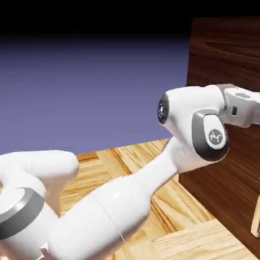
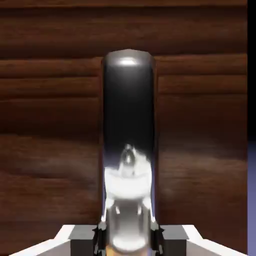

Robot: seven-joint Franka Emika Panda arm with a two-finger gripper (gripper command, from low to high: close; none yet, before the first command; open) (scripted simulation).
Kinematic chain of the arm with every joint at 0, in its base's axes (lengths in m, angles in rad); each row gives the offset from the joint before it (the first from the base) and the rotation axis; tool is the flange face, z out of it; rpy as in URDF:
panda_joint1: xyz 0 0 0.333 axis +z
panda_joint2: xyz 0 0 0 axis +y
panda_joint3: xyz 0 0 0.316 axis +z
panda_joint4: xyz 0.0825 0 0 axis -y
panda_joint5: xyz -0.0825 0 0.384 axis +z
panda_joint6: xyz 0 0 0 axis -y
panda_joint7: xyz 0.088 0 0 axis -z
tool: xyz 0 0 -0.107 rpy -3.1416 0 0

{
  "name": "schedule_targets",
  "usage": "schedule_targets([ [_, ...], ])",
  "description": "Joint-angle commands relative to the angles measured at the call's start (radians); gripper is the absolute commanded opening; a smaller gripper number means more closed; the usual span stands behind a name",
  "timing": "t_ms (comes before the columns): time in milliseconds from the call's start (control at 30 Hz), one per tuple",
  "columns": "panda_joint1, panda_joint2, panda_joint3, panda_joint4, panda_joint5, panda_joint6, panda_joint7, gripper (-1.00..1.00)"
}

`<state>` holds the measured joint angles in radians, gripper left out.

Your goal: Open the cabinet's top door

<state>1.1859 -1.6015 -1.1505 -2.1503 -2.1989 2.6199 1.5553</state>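
— Where is the top door's handle?
— The glossy metal loop handle [image 2: 128,110] stands near the middle of the hand view, its lower part between the fingertips [image 2: 128,241], against the dark walnut-grain door panel [image 2: 50,175].
— And the gripper?
— Pinching the handle from both sides, by the look of it.
— How far along is that?
— The grasp looks done; the pull is left. The panel shows no visible gap, so I judge the door shut.
— Beyond it?
— In the exterior view the white Panda arm [image 1: 101,216] reaches to the cabinet [image 1: 223,56], over the parquet-patterned surface [image 1: 190,244]. The gripper's tips fall outside that view.
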Motion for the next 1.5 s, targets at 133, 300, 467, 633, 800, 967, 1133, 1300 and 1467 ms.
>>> schedule_targets([
  [133, -0.124, 0.041, 0.030, -0.121, -0.098, -0.052, 0.183, -1.00],
  [300, -0.177, 0.218, -0.009, -0.069, -0.164, 0.082, 0.387, -1.00],
  [467, -0.225, 0.399, -0.043, -0.003, -0.210, 0.229, 0.570, -1.00],
  [633, -0.364, 0.518, 0.006, -0.052, -0.232, 0.274, 0.724, -1.00],
  [800, -0.545, 0.483, 0.140, -0.226, -0.197, 0.161, 0.756, -1.00],
  [967, -0.726, 0.434, 0.289, -0.391, -0.116, 0.057, 0.769, -1.00],
  [1133, -0.901, 0.355, 0.466, -0.550, 0.024, -0.046, 0.755, -1.00],
  [1300, -1.028, 0.255, 0.647, -0.678, 0.205, -0.142, 0.716, -1.00],
  [1467, -1.096, 0.149, 0.828, -0.768, 0.406, -0.242, 0.665, -1.00],
])
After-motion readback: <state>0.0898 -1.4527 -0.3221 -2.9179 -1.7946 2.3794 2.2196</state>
